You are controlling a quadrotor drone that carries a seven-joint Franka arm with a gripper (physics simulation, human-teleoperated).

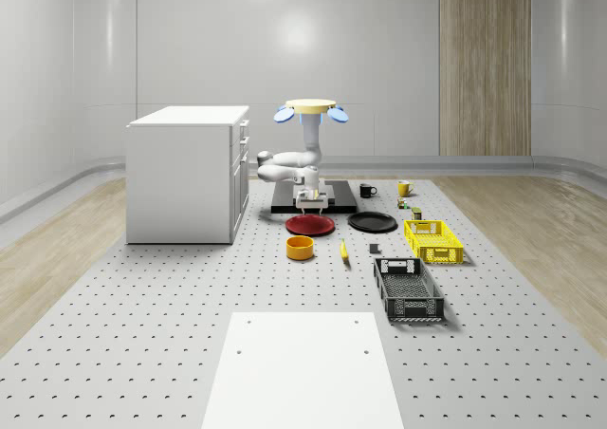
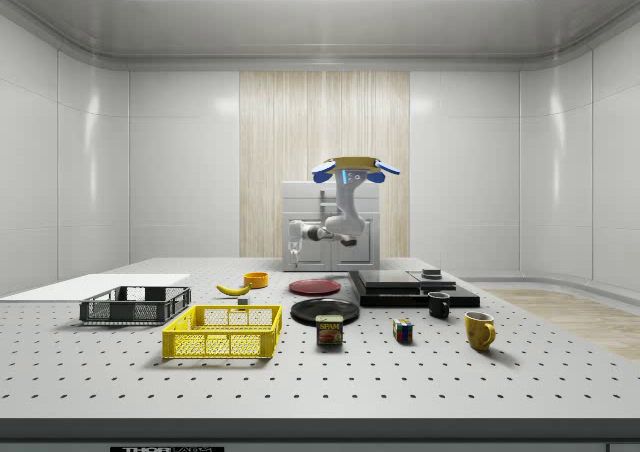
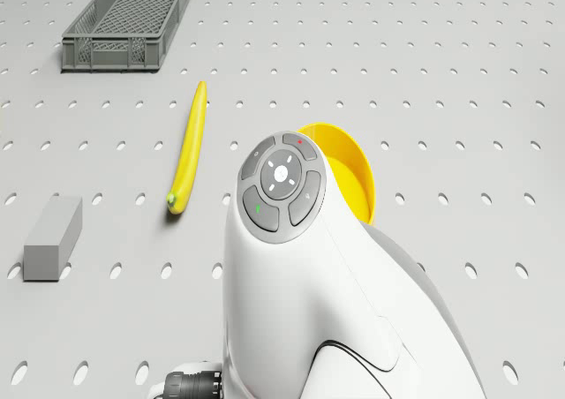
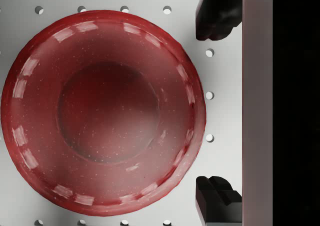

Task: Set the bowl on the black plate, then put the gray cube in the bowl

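So the drone (image 1: 310, 109) hovers over the far part of the worktop (image 1: 142, 334), arm bent down, hand (image 1: 311, 199) just above the red plate (image 1: 310, 225). Fingers (image 4: 216, 17) are spread wide, holding nothing. The bowl (image 1: 300, 248) is plain yellow-orange, round and open-topped, sitting empty just near of the red plate. The black plate (image 1: 372, 222) is right of the red one.
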